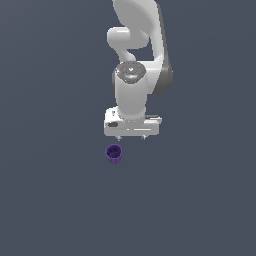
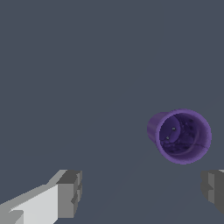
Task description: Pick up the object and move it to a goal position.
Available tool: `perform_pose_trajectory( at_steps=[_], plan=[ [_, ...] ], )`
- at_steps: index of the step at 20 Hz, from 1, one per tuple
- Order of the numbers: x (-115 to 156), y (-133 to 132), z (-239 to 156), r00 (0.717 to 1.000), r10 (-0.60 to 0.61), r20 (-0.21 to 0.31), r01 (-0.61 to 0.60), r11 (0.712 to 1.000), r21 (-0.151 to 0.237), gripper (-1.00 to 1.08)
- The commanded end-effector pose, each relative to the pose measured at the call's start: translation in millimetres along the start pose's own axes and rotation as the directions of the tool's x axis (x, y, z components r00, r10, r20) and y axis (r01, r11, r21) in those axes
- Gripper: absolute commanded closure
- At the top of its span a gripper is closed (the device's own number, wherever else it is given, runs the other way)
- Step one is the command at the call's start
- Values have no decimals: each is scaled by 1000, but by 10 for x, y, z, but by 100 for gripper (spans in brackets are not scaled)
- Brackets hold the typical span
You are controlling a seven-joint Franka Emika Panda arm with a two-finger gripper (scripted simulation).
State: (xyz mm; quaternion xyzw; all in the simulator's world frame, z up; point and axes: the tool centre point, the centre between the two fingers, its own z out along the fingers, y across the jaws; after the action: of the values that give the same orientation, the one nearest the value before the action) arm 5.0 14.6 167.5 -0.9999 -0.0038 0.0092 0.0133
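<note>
The object is a small dark purple cup [image 1: 114, 153] with a hollow top, standing upright on the plain grey floor. The white gripper [image 1: 131, 137] hangs above the floor, a little beyond the cup and toward the exterior view's right, not touching it. Only the two short fingertips show under the hand. In the wrist view the cup [image 2: 180, 136] shows its open mouth, and the gripper [image 2: 142, 192] is open and empty, its grey fingertips [image 2: 70, 193] wide apart. The cup lies off the line between them, nearer one finger.
The white arm [image 1: 135, 55] rises behind the gripper toward the top of the exterior view. The grey floor [image 1: 60, 200] spreads all around with no other object or goal marker showing.
</note>
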Motion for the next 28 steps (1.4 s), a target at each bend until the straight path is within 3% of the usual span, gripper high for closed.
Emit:
perform_pose_trajectory(
  at_steps=[1, 12, 28],
  plan=[
    [0, 0, 0, 1000, 0, 0, 0, 1000, 0, -20],
    [-8, -21, 29, 999, -38, -4, 38, 999, 40, -20],
    [-27, -88, 135, 978, -192, -78, 204, 959, 198, -20]
  ],
)
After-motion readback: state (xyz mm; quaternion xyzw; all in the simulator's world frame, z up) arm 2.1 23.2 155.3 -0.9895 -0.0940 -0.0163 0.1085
